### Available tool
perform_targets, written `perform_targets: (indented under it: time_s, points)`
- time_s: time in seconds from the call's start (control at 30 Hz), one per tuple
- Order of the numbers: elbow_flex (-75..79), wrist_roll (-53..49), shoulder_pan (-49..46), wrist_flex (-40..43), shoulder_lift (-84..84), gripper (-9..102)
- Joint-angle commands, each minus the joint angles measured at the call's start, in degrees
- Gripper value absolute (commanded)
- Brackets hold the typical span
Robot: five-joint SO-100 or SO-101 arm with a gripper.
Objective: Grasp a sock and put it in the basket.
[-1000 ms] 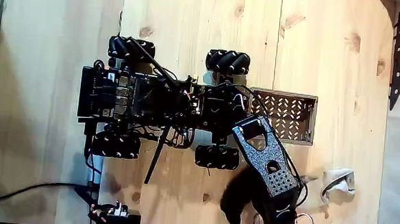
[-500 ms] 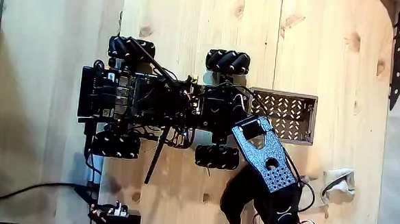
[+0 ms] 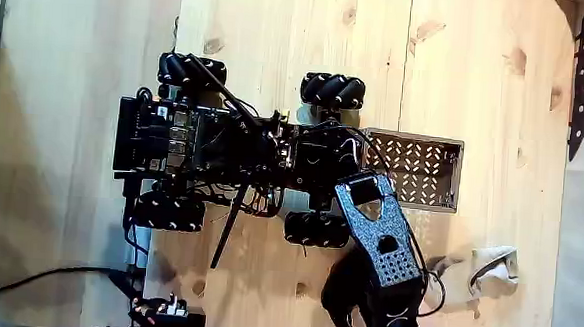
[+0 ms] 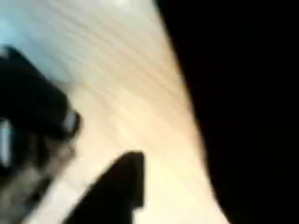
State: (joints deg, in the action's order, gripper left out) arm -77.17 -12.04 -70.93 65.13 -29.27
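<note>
**A reach over the black sock**

We look down on a pale pine tabletop [image 3: 278,43] with knots in its boards, in the fixed view. A black wheeled robot base with ribbed rollers [image 3: 243,151] sits in the centre-left of the frame, and its speckled grey arm [image 3: 378,233] angles down toward the lower right. The small brown plastic basket with lattice walls [image 3: 427,169] stands just right of the base, touching or nearly touching it. The soft black fabric sock [image 3: 340,291] lies bunched at the lower centre-right, partly under the arm. A crumpled cream-white sock with grey patches [image 3: 494,266] lies further right, well apart from it.

The gripper [image 3: 404,325] sits near the bottom edge, just right of the black sock, amid loose wires. Its fingers are apart; the wrist view is blurred, showing dark shapes over light wood.

We judge several risks. Black fabric under a dark gripper is hard to read, so a closure may catch nothing or pinch only a fold that slips on lifting. The dangling wires could snag the cloth. A limp sock may also drape over the basket wall rather than drop inside.
</note>
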Motion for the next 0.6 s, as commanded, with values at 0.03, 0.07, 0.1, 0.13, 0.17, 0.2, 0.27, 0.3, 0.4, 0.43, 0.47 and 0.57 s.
perform_targets:
  time_s: [0.03,0.07,0.1,0.13,0.17,0.2,0.27,0.3,0.4,0.43,0.47,0.57]
  points:
    - [0.53,0.79,-0.53,-2.72,2.20,76]
    - [0.53,0.79,-0.53,-3.69,3.16,77]
    - [0.53,0.35,-0.53,-4.57,4.04,80]
    - [0.53,0.18,-0.53,-5.63,4.83,80]
    - [0.53,0.18,-0.44,-6.24,5.36,82]
    - [0.53,0.18,-0.44,-6.86,5.80,83]
    - [0.53,0.26,-0.18,-7.65,5.98,85]
    - [0.62,0.35,-0.18,-8.17,6.06,86]
    - [1.14,0.18,-0.09,-9.49,5.98,86]
    - [1.14,0.35,-0.09,-9.93,5.62,86]
    - [1.14,0.88,-0.09,-10.11,5.10,86]
    - [1.14,0.88,-0.09,-8.70,3.60,86]
